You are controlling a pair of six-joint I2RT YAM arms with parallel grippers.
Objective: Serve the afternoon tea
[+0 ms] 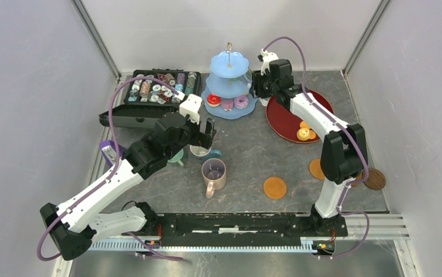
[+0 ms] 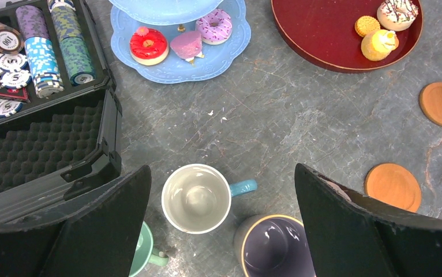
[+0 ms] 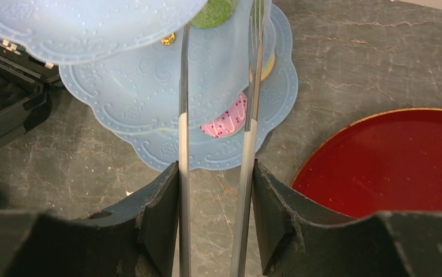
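My left gripper [image 2: 221, 170] hangs open above the white-and-blue mug [image 2: 195, 198], one finger on each side and touching nothing. The pink-purple mug [image 2: 273, 248] and mint mug [image 2: 143, 248] stand right beside it. My right gripper [image 3: 216, 173] is shut on the metal tongs [image 3: 183, 144], whose open arms reach over the pale-blue stand [image 3: 120, 104] toward a green pastry [image 3: 213, 11] on the middle tier. On the bottom tier lie a red doughnut [image 2: 148, 45], a pink piece [image 2: 187, 43] and a purple-iced doughnut [image 2: 214, 26].
A red tray [image 2: 328, 40] at the right holds three pastries [image 2: 377, 45]. Brown coasters [image 1: 274, 187] [image 1: 317, 168] lie on the table near the right arm's base. An open black case [image 1: 155, 86] of chips stands at the back left, close to the left gripper [image 1: 204, 135].
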